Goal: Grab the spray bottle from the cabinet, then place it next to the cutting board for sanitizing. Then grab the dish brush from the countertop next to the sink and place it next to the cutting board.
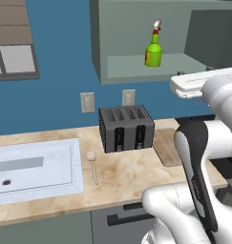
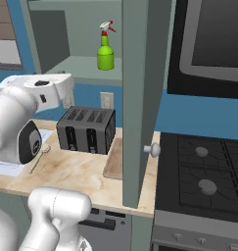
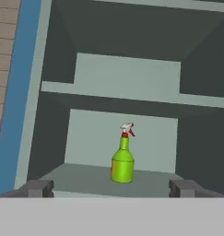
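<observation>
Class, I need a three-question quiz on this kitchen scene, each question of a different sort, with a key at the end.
1. True or false: the spray bottle is lying on its side on the countertop.
2. Multiple choice: what stands between the dish brush and the cutting board? A) a kettle B) the toaster C) a pan
3. Fill in: the hand faces the cabinet with its fingers ____.

Key:
1. False; it stands upright on the cabinet's lower shelf.
2. B
3. open, holding nothing, short of the bottle.
</observation>
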{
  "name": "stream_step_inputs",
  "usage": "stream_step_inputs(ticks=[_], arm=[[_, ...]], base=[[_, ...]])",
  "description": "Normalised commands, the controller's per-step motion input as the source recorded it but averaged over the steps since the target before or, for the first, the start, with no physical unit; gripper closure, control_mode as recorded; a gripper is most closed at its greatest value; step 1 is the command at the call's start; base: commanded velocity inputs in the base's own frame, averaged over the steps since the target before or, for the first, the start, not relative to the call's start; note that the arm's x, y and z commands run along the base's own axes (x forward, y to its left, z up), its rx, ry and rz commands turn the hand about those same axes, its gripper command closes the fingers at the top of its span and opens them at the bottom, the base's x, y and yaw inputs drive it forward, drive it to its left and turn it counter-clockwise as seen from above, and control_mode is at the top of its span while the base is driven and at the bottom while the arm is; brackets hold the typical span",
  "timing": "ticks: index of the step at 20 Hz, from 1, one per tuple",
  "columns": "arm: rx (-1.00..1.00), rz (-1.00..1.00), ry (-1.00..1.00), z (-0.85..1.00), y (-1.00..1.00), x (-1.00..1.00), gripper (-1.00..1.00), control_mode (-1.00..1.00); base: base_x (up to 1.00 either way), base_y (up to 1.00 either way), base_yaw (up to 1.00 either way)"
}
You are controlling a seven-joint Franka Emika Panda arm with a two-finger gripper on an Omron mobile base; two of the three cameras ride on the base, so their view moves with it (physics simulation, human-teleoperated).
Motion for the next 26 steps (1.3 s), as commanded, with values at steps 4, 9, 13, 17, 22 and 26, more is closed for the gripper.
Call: stream_step_inputs(ticks=[4,9,13,17,22,26], arm=[[0.00,0.00,-0.28,0.41,0.00,0.00,-1.00,-1.00],[0.01,0.02,0.00,0.16,-0.16,0.08,-1.00,-1.00],[0.02,0.01,0.03,0.18,-0.17,0.24,-1.00,-1.00],[0.03,0.02,0.05,0.24,-0.23,0.29,-1.00,-1.00],[0.01,0.03,0.08,0.12,-0.14,0.29,-1.00,-1.00],[0.00,0.00,0.13,0.00,0.00,0.27,-1.00,-1.00]], base=[[0.00,0.00,0.00],[0.00,0.00,0.00],[0.00,0.00,0.00],[0.00,0.00,0.00],[0.00,0.00,0.00],[0.00,0.00,0.00]])
